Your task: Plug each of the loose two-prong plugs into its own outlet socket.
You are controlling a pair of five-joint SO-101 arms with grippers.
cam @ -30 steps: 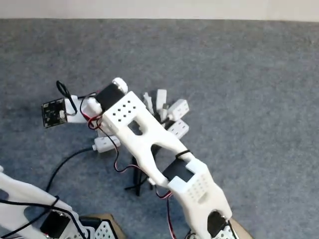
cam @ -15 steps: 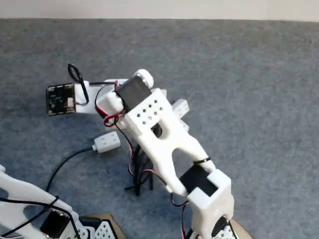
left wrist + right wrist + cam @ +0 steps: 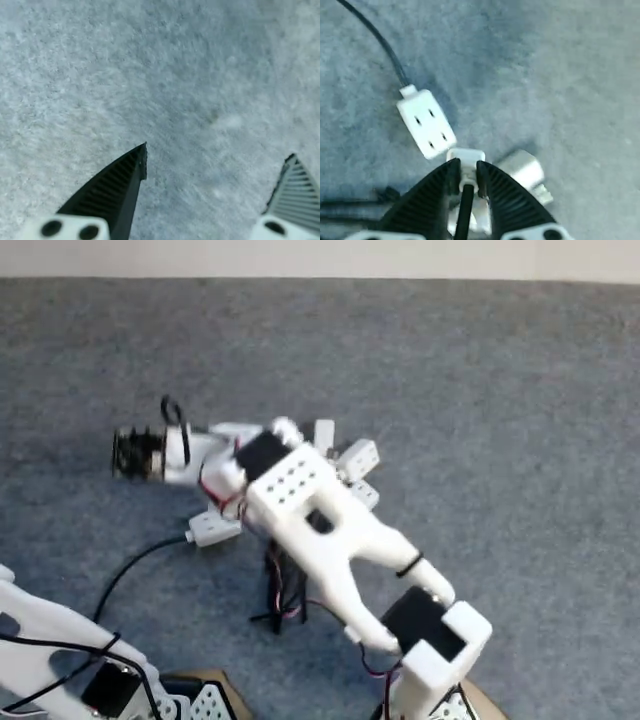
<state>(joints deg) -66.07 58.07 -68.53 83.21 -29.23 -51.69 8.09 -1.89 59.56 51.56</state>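
The right gripper [image 3: 466, 171] is clenched on a white plug [image 3: 465, 154] just beside the corded outlet [image 3: 426, 122]. The left gripper [image 3: 217, 156] hangs released above the carpet [image 3: 150, 75].

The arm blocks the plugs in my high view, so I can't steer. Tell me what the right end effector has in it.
Observer: The right end effector is shut on a white plug.
Operator: Give me where the outlet lies from it.
Observer: The white outlet block lies on the carpet just ahead of the held plug, with two pairs of slots showing on its face. I cannot tell if plug and block touch.
Operator: Now report the left end effector.
Observer: The left end effector is open, with grey carpet under it and nothing between its tips.
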